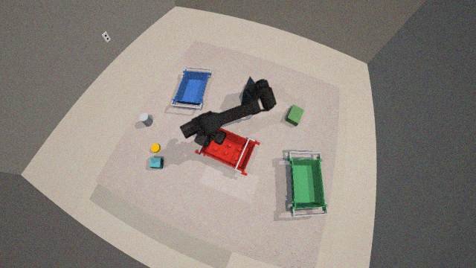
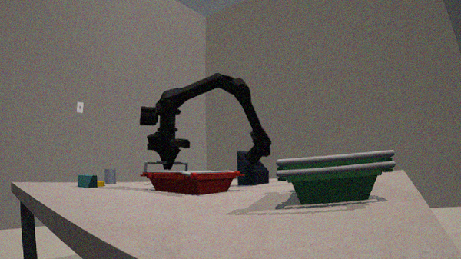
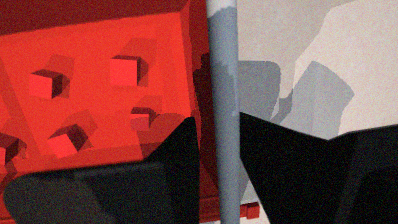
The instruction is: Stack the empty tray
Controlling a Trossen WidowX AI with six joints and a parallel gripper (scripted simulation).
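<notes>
The red tray (image 1: 209, 155) (image 2: 194, 184) holds several small red blocks (image 1: 229, 145) (image 3: 124, 72). Its right bar (image 1: 243, 154) lies across its top, near the right end. Its left bar (image 2: 152, 162) (image 3: 226, 125) stands up at the left end. My gripper (image 2: 168, 168) (image 3: 212, 122) points down there, its fingers slightly apart on either side of this bar. The bar is close to the right finger in the wrist view, with a gap to the left one. An empty blue tray (image 1: 192, 87) and an empty green tray (image 1: 306, 182) (image 2: 334, 189) have their bars out.
A green block (image 1: 295, 115) is right of the arm's base. A grey cylinder (image 1: 146, 119) (image 2: 110, 176), a yellow disc (image 1: 155, 148) (image 2: 101, 183) and a teal block (image 1: 156, 162) (image 2: 87, 181) stand left of the red tray.
</notes>
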